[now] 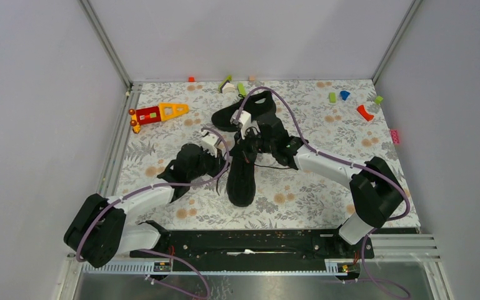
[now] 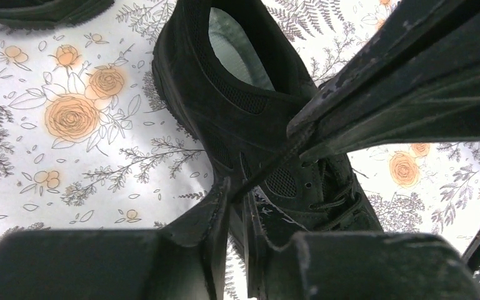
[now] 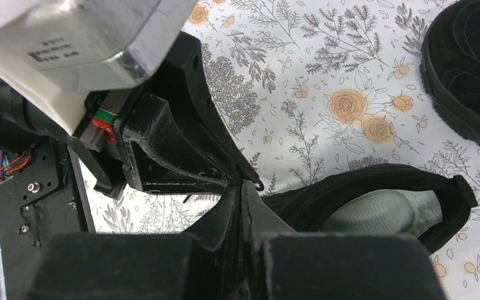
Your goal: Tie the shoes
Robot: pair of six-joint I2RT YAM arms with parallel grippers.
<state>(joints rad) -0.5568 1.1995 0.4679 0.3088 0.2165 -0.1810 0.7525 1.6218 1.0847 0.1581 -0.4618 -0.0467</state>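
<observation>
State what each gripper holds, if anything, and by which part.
The left gripper pinches a strand of the nearer shoe's lace at its very tip. The right gripper is shut, seemingly on the same lace, but that is unclear.

Bright diffuse light, faint shadows; left claw (image 2: 238,195) near camera blurred.

The right gripper (image 3: 242,195) rises from 6 o'clock with its jaws pressed together, its tip meeting that of the left gripper (image 3: 228,178), which reaches in from 10 o'clock. One black shoe (image 3: 325,190) lies at 4 o'clock on the floral tablecloth (image 3: 325,56), pale grey insole showing. The other shoe (image 3: 469,69) fills the 2 o'clock corner, and a black base rail (image 3: 31,219) sits at 8 o'clock.
</observation>
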